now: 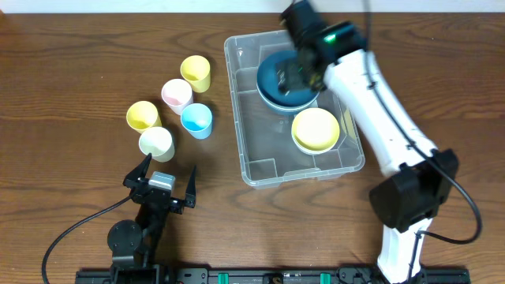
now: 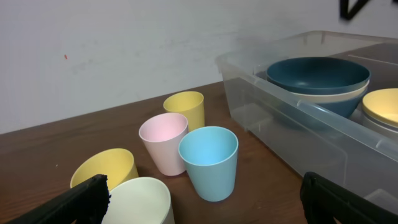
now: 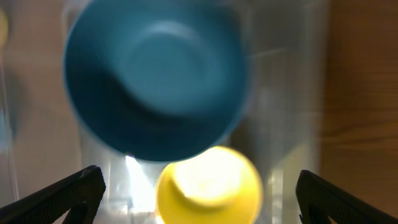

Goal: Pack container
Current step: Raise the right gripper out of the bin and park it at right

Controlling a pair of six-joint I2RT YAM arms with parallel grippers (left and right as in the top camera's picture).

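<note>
Dark wood bench [image 1: 79,63], viewed from my remote station: the clear container [image 1: 256,150] is sitting right of centre, holding a dark blue bowl [image 1: 276,79] and a yellow bowl [image 1: 316,128]. I am hovering the right gripper [image 3: 199,190] above them, jaws spread wide and empty, while the left gripper [image 1: 170,163] is resting wide open, gripping nothing, near five pastel cups [image 2: 208,158].

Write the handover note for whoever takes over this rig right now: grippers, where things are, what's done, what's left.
Left gripper: open, empty, near the cups.
Right gripper: open, empty, above the dark blue bowl.
Container: holds the dark blue bowl, stacked on a pale one, and a yellow bowl.
Done: bowls are in.
Left: five cups stand outside the container, on its left; likely next to pack.
</note>
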